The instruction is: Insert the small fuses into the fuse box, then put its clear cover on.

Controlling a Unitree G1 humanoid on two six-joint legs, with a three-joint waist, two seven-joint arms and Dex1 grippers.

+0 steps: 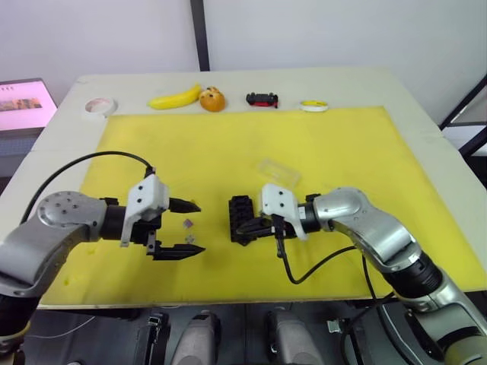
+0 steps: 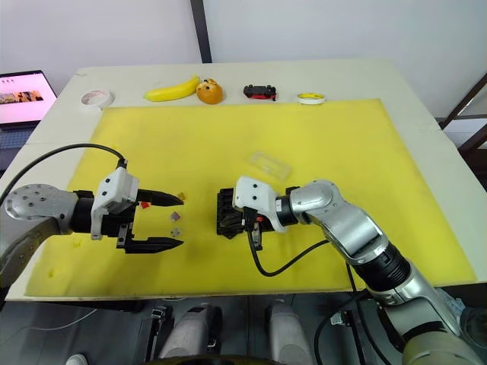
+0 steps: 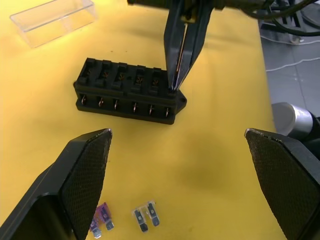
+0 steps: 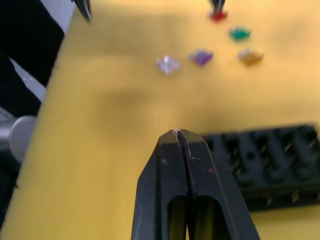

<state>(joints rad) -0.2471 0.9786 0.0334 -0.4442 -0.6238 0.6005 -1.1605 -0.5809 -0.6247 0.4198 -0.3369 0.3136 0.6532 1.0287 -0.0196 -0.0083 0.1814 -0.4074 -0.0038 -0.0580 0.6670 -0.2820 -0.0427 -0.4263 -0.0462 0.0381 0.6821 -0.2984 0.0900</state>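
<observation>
Left tool (image 1: 185, 228) spread wide over small fuses (image 3: 147, 218); right tool (image 4: 178, 133) clenched empty at fuse box (image 3: 128, 91). Tiny, light, slippery: pinch plastic body edgewise.

Fuse box (image 1: 242, 219) is set mid-mat (image 1: 342, 152), with the clear cover (image 1: 279, 172) behind it to the right. Loose fuses (image 1: 188, 223) are scattered left of the box. Banana (image 1: 175, 98), toy car (image 1: 262, 99) and tape roll (image 1: 100, 106) are lined along the far table (image 1: 426, 129) edge.
</observation>
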